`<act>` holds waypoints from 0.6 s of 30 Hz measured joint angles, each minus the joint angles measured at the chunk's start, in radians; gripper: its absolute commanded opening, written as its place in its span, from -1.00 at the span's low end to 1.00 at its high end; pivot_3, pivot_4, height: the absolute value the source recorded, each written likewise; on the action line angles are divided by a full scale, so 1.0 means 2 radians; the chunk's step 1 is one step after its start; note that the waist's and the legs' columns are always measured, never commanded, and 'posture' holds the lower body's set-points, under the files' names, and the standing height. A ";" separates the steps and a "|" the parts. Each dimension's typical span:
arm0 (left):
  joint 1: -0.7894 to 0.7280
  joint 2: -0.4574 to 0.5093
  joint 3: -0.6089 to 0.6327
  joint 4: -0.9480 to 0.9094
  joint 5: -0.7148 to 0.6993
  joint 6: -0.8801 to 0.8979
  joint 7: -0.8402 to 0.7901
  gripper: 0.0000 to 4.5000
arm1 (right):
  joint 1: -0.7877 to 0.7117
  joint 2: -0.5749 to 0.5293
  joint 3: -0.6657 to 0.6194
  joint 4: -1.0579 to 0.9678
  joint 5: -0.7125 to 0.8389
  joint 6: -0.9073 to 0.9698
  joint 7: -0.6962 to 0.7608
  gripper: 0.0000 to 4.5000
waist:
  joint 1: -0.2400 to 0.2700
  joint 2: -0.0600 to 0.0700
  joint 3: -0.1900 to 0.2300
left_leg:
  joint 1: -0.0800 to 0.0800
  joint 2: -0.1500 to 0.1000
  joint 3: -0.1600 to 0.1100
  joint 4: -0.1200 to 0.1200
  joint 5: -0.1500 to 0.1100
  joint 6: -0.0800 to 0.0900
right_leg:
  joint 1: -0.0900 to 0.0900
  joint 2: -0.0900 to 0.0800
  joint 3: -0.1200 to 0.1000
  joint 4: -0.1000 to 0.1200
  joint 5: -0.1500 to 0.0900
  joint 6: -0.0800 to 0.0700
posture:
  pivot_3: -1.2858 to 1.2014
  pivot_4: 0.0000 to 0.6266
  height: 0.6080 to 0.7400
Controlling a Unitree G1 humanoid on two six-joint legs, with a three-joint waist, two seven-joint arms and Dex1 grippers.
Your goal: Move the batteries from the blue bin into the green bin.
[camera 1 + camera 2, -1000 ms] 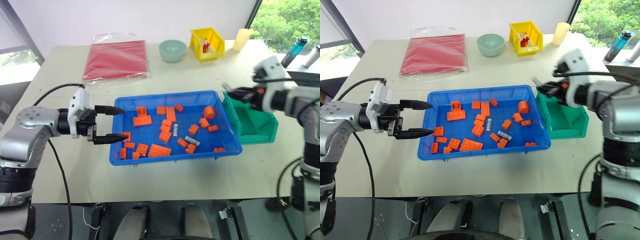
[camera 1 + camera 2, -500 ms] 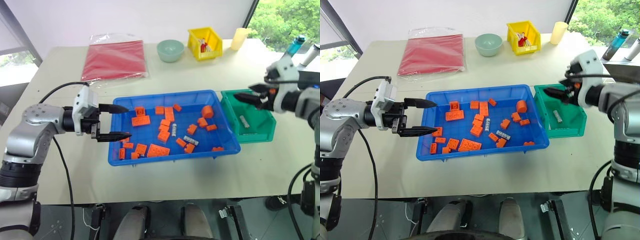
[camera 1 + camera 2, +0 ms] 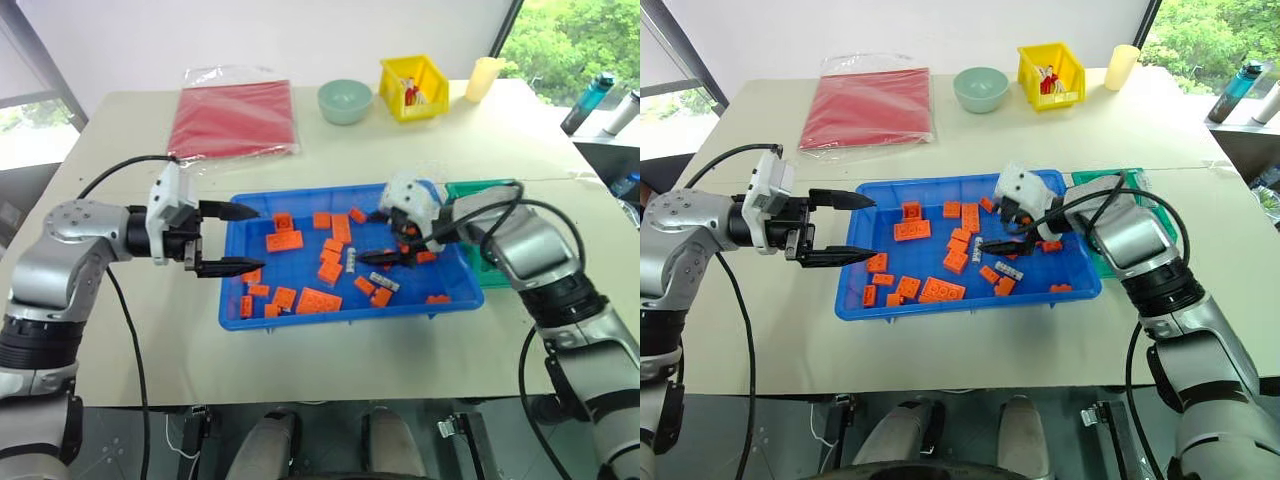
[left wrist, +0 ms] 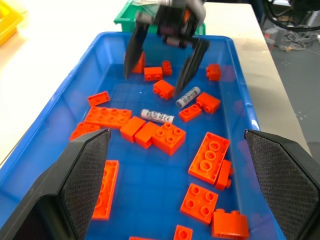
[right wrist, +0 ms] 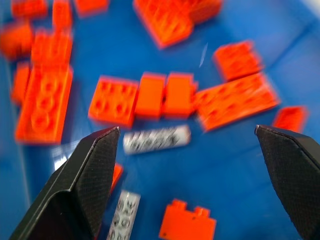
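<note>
- While your right end effector point(image 3: 992, 232) hangs spread wide and empty inside the blue bin point(image 3: 940, 307), two batteries point(image 4: 157, 116) lie on the bin floor right under its fingertips, one between them and the other close by one of them, with orange bricks point(image 4: 169, 138) crowded close around both.
- Your left end effector point(image 3: 852, 227) is also spread and holds nothing, hovering at the bin's near-left rim, well apart from both batteries.
- Beyond your right end effector, on its far side from the left one, the green bin point(image 3: 492, 268) sits just beside the blue bin, mostly hidden by your forearm.
- Biggest risk, I'd judge: closing now could pinch a brick along with a battery, or catch a brick alone, because the nearest bricks almost touch the batteries.
- Smooth cylinders on slick plastic will likely roll away if one fingertip lands first, so centre over one battery before you close.
- Your forearm passes low over the blue bin's rim; a careless lift toward the green bin could knock either bin.
- Everything rests on a pale tabletop point(image 3: 330, 365). Well beyond both end effectors sit a red pouch in clear plastic point(image 3: 232, 118), a pale green bowl point(image 3: 345, 101), a small yellow bin point(image 3: 414, 86) and a cream cup point(image 3: 483, 77).
- Behind that stand a white wall and windows with green trees outside.
</note>
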 measured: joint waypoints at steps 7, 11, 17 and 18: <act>0.020 0.011 0.010 -0.021 -0.006 0.012 0.012 1.00 | -0.006 0.031 0.013 0.066 -0.031 -0.066 0.028 0.98 | -0.009 0.000 0.000 | 0.000 0.000 0.000 0.000 0.000 0.000 | 0.000 0.000 0.000 0.000 0.000 0.000 | 0.03 -0.52 0.65; 0.023 0.012 0.013 -0.029 -0.010 0.016 0.019 1.00 | -0.011 0.051 0.014 0.088 -0.045 -0.083 0.035 0.98 | -0.009 0.000 0.000 | 0.000 0.000 0.000 0.000 0.000 0.000 | 0.000 0.000 0.000 0.000 0.000 0.000 | 0.03 -0.52 0.65; 0.024 0.013 0.014 -0.032 -0.011 0.016 0.024 1.00 | -0.014 0.068 0.013 0.106 -0.055 -0.096 0.041 0.98 | -0.009 0.000 0.000 | 0.000 0.000 -0.001 0.000 0.000 0.000 | 0.000 0.000 0.000 0.000 0.000 0.000 | 0.03 -0.52 0.65; 0.024 0.013 0.014 -0.031 -0.011 0.016 0.025 1.00 | -0.014 0.072 0.013 0.109 -0.058 -0.098 0.040 0.98 | -0.009 0.000 0.000 | 0.000 0.000 -0.001 0.000 0.000 0.000 | 0.000 0.000 0.000 0.000 0.000 0.000 | 0.03 -0.52 0.65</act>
